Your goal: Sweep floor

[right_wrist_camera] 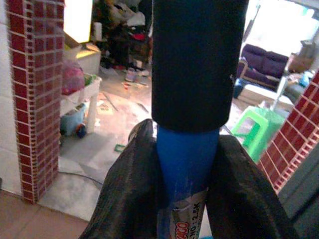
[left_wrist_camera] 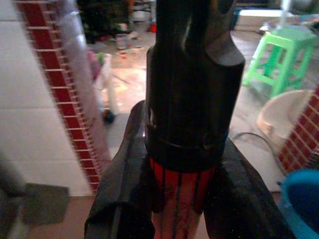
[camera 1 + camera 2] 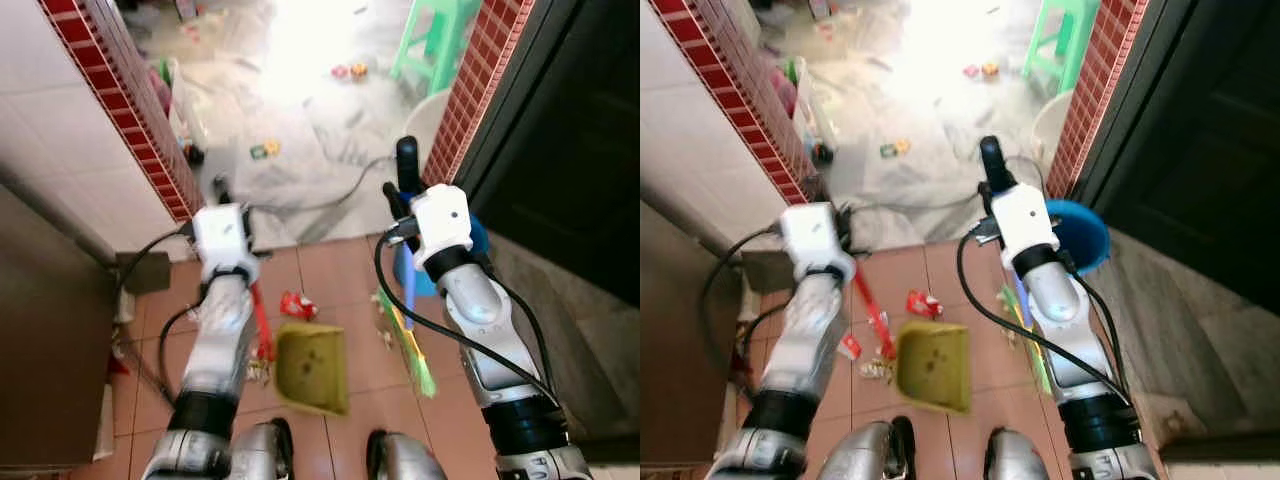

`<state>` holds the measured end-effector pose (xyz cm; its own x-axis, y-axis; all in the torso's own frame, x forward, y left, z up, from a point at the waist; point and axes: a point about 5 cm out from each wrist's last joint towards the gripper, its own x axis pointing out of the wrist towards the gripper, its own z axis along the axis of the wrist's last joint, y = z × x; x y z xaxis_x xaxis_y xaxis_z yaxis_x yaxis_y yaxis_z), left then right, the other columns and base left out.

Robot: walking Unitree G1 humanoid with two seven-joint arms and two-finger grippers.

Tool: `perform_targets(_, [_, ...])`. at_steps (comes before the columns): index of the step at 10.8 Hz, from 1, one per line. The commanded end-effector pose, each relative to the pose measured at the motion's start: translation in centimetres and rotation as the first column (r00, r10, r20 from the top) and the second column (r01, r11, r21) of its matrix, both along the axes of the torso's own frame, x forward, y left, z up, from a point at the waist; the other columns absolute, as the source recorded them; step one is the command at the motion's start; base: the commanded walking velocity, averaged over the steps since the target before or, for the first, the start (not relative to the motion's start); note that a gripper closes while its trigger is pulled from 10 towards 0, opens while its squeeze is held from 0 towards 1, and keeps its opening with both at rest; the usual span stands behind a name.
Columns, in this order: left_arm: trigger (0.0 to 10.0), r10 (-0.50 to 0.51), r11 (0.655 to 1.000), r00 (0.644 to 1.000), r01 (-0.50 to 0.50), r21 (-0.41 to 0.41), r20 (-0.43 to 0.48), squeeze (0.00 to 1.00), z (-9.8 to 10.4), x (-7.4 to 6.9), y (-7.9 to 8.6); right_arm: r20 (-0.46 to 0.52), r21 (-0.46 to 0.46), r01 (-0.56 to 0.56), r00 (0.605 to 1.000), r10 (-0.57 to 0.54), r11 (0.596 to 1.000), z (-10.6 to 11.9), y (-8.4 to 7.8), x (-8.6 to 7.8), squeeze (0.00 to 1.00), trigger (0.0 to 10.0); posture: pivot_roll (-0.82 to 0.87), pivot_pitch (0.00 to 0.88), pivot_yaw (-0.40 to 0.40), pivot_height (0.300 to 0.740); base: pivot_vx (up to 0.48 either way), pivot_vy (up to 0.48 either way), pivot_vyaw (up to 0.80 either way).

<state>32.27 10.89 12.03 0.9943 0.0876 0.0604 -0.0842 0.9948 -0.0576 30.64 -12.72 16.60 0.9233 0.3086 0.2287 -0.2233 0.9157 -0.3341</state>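
An olive-green dustpan [image 3: 312, 368] rests on the brown tiles just ahead of my feet. Its red handle [image 3: 262, 322] rises to my left gripper [image 2: 182, 199], which is shut on it below the black grip. My right gripper [image 1: 185, 174] is shut on the blue broom handle [image 3: 408, 290], just under its black cap [image 3: 406, 160]. The broom's green and yellow bristles [image 3: 415, 355] touch the floor to the right of the pan. A red wrapper [image 3: 297, 304] lies just beyond the pan, and small scraps [image 3: 875, 368] lie at its left side.
A blue bucket [image 3: 1080, 232] stands behind the broom by the right brick pillar [image 3: 480, 90]. The left tiled wall ends in a brick edge [image 3: 140, 120]. Beyond the opening are a grey cable [image 3: 330, 200], a white basin [image 3: 430, 120], a green stool [image 3: 440, 35] and scattered litter [image 3: 265, 149]. A dark door [image 3: 580, 140] is on the right.
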Motion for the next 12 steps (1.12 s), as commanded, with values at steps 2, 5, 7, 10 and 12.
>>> perform_targets(2, [10.0,0.008,1.000,1.000,-0.007,-0.006,0.019,0.00,-0.2,0.3,0.0,0.049,-0.058,-0.010,0.999,0.013,0.998,0.2,-0.4,0.8,0.00,10.0,-0.05,0.272,0.087,0.740,0.000,0.000,0.00])
perform_targets(5, [10.0,0.025,1.000,1.000,-0.025,0.010,-0.003,0.00,-1.4,0.0,-0.7,0.007,0.017,-0.034,0.999,0.034,0.999,-0.1,2.0,2.5,0.00,10.0,-0.04,0.297,0.072,0.740,0.000,0.000,0.00])
perform_targets(7, [10.0,0.047,0.999,0.999,-0.047,0.002,-0.006,0.00,-1.8,0.0,-1.3,-0.045,0.199,-0.062,0.996,0.072,0.978,0.1,3.5,2.8,0.00,10.0,-0.06,0.285,0.056,0.740,0.000,0.000,0.00])
perform_targets(10, [10.0,0.049,0.999,0.999,-0.050,-0.013,-0.004,0.00,-1.6,0.4,-1.8,-0.076,0.311,-0.112,0.987,0.143,0.944,1.3,3.2,3.0,0.00,10.0,-0.09,0.243,0.039,0.740,0.000,0.000,0.00])
perform_targets(12, [10.0,0.064,0.998,0.998,-0.064,-0.016,-0.006,0.00,-1.7,1.0,-1.6,-0.052,0.339,-0.142,0.984,0.169,0.930,3.6,2.4,3.4,0.00,10.0,-0.14,0.184,0.026,0.740,0.000,0.000,0.00])
